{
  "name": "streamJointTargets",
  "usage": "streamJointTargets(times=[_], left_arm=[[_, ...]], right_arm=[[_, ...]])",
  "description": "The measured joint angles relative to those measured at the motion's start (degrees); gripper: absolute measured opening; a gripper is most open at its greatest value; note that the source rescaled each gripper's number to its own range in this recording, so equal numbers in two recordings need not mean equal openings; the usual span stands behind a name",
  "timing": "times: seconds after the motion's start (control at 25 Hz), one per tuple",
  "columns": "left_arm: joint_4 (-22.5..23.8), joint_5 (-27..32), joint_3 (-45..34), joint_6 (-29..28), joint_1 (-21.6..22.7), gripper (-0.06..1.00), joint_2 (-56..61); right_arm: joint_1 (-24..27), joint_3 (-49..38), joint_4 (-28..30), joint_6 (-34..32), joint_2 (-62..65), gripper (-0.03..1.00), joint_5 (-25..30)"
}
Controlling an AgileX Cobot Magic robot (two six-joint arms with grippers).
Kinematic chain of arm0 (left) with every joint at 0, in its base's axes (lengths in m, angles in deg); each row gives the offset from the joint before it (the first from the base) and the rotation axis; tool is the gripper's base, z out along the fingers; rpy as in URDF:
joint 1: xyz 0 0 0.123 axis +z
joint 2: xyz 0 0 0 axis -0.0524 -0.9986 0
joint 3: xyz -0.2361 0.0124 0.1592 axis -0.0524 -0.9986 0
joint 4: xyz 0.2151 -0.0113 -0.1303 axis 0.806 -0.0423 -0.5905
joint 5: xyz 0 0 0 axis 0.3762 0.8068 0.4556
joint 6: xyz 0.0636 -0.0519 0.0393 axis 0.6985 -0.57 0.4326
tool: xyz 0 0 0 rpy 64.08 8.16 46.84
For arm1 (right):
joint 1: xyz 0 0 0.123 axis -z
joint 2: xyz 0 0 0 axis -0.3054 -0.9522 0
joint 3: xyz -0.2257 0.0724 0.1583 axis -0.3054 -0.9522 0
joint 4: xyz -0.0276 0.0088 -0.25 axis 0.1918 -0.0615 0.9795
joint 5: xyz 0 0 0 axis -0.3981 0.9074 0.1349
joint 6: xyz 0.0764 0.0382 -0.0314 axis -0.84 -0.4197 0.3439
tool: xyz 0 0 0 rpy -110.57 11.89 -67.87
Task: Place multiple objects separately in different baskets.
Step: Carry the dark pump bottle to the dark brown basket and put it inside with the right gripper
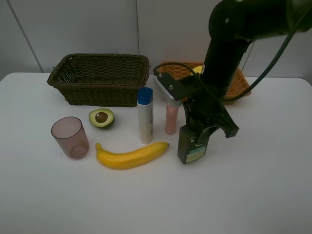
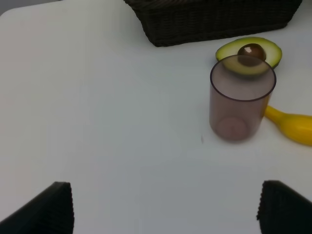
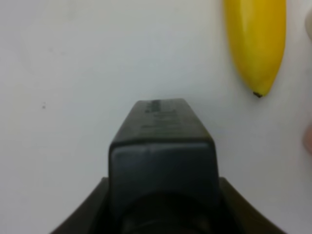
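My right gripper (image 1: 207, 127) reaches down over the dark green pump bottle (image 1: 193, 145), which it holds just off the table. Its jaws are closed on the bottle's top; in the right wrist view the bottle (image 3: 161, 146) fills the gap between the fingers (image 3: 85, 217). The banana (image 1: 131, 156), halved avocado (image 1: 101, 118), mauve cup (image 1: 70, 137), white blue-capped bottle (image 1: 145, 117) and pink bottle (image 1: 171, 119) stand on the table. The dark basket (image 1: 100, 78) is empty. The orange-tan basket (image 1: 239, 83) is half hidden by the arm, with something yellow (image 1: 197, 69) in it. My left gripper (image 2: 165, 209) is open. The orange is hidden.
In the left wrist view the cup (image 2: 242, 97), the avocado (image 2: 249, 51), the banana's end (image 2: 292, 126) and the dark basket's wall (image 2: 214, 19) lie ahead of the left fingers (image 2: 48, 209). The white table (image 1: 253, 195) ends at a grey wall.
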Motion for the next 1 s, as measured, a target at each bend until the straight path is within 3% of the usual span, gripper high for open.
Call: streamJointTargets(times=[0.16, 0.68, 1.0], left_arm=[[0.0, 0.0, 0.0, 0.0, 0.0, 1.00, 0.0], [0.0, 0.0, 0.0, 0.0, 0.0, 1.00, 0.0], [0.0, 0.0, 0.0, 0.0, 0.0, 1.00, 0.0]], right_arm=[[0.0, 4.2, 0.0, -2.2, 0.0, 0.11, 3.6], [0.0, 16.5, 3.4, -10.7, 0.1, 0.11, 4.1], [0.0, 19.1, 4.7, -11.8, 0.1, 0.11, 4.3]])
